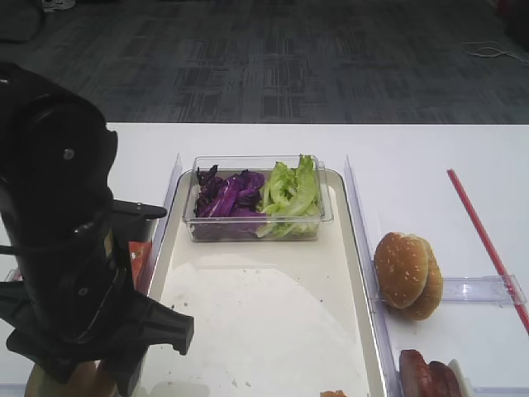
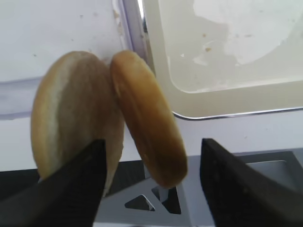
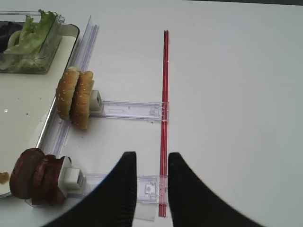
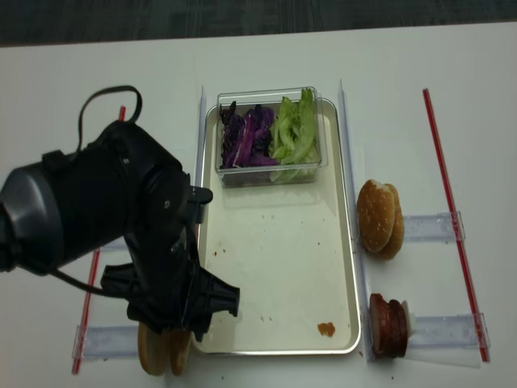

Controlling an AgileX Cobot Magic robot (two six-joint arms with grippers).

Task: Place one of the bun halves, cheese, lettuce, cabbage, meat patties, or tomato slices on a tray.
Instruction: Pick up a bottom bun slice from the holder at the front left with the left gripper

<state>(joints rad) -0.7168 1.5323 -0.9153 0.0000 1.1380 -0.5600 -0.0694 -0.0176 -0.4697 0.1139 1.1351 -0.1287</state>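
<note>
Left arm hides most of bun halves; meat patties cut by frame edge.

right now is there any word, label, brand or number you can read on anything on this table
No readable text in any view.
Clear plastic tub of purple cabbage and green lettuce: no label visible.
Long cream tray with silvery rim: only dark crumbs, no markings.
Clear plastic holder strips by the red rod: faint moulded shapes, too small to read.

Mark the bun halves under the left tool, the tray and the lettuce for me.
bun halves (image 2: 75, 118), left wrist view, pale cut face.
tray (image 4: 279, 352), realsense high view, near rim.
lettuce (image 1: 291, 192), exterior high view, leaf middle.
</note>
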